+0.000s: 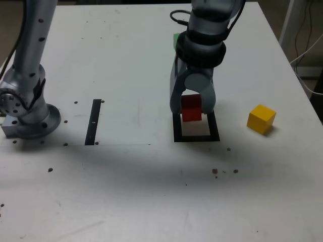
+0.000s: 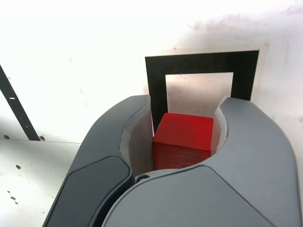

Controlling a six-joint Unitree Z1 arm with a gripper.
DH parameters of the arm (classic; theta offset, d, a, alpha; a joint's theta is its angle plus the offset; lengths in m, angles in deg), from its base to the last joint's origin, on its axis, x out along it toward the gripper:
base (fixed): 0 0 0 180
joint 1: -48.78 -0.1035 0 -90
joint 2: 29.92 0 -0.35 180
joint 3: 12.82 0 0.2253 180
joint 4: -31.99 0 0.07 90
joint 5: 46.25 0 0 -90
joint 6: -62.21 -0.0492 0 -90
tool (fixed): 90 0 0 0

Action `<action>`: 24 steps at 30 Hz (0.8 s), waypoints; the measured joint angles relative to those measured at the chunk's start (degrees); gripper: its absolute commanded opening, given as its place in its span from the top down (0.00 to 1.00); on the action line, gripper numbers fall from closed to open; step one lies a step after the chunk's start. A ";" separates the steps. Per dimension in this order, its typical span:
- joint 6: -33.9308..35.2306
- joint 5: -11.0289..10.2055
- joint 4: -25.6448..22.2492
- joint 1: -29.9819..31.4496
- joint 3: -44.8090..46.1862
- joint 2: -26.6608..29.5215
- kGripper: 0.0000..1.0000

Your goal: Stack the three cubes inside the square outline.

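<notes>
Red cube (image 2: 183, 141): clamped in the gripper (image 1: 192, 108), held directly above the square outline (image 1: 196, 136), apparently not yet resting inside. Yellow cube (image 1: 261, 119): loose on the desk (image 1: 151, 191), toward the exterior view's right.

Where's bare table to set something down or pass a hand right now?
Free: the wide front strip of the table, with only small specks on it; the stretch between the thin black strip and the square outline; the back between the arm's base and the gripper. Crowded: the outline, where the gripper holds the red cube, green cube behind, yellow cube beside.
</notes>
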 measured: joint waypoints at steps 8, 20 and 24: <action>0.09 0.24 0.86 0.13 0.00 -2.60 0.71; -0.15 0.25 1.96 -0.31 0.02 -4.79 0.41; -0.90 0.25 2.65 -0.53 0.25 -4.79 0.05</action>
